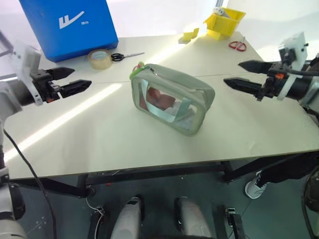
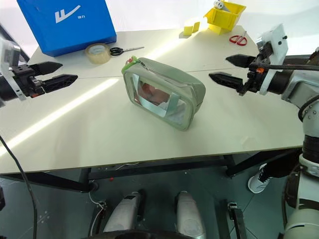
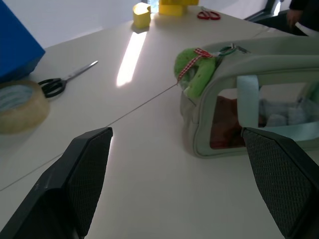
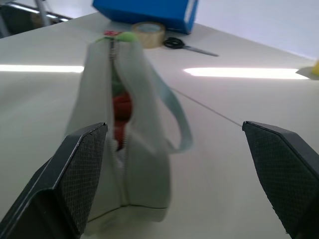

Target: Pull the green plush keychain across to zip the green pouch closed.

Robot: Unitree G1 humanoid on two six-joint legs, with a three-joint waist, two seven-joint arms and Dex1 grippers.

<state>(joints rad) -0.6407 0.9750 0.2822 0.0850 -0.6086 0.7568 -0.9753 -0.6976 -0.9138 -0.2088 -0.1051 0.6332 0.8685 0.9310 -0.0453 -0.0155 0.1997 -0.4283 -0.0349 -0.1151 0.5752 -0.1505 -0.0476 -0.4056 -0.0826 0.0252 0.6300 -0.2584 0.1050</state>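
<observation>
Bright daylight from upper frame; glare streak crosses table (image 1: 60,124) diagonally; green pouch (image 4: 127,149) soft-focused in right wrist view.

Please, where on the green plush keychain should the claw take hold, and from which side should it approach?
Probably the fuzzy body of the green plush keychain, which hangs off the green pouch at its far-left top corner. The open left claw faces that end, so approaching from the left looks easiest.
</observation>
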